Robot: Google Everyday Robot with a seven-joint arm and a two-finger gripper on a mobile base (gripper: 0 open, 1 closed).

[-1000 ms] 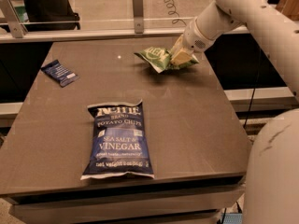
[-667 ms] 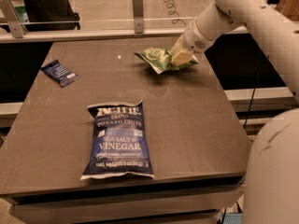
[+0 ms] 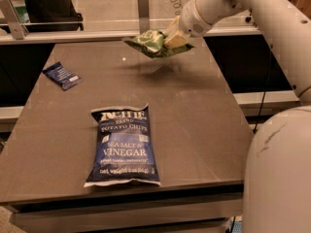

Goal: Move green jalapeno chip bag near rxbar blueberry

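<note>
The green jalapeno chip bag (image 3: 151, 43) hangs in the air above the far middle of the table, gripped at its right end. My gripper (image 3: 175, 38) is shut on it, with the white arm reaching in from the upper right. The rxbar blueberry (image 3: 62, 75), a small flat dark blue wrapper, lies on the table at the far left, well apart from the bag.
A large dark blue Kettle sea salt & vinegar chip bag (image 3: 124, 146) lies near the table's front edge. The brown table (image 3: 194, 115) ends at a glass rail (image 3: 97, 21) behind. My robot's white body (image 3: 279, 174) fills the lower right.
The gripper has lifted the green bag off the table and carried it up and a little to the left. The rxbar and blue bag have not moved.
</note>
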